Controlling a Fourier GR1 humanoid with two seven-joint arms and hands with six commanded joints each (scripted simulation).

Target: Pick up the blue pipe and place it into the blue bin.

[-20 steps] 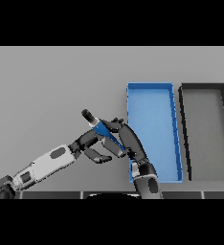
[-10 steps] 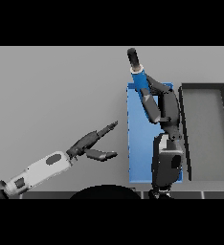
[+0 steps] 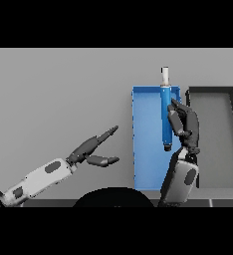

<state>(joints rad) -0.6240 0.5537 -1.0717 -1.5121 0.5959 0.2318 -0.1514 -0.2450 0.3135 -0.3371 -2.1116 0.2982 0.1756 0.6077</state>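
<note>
Lower left of the frame, the left robot hand hangs over the grey worktop, fingers straight and spread apart. Right of centre, the right robot hand is clamped on the blue pipe, held lengthwise above the blue bin. A dark bin sits just beside it at right.

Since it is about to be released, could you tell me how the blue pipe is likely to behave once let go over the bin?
The blue pipe looks straight and rigid, so it probably won't flex. Being round, it may roll until a wall of the blue bin stops it. Its far end overhangs the rim, so it might catch there when the right robot hand lets go.
</note>
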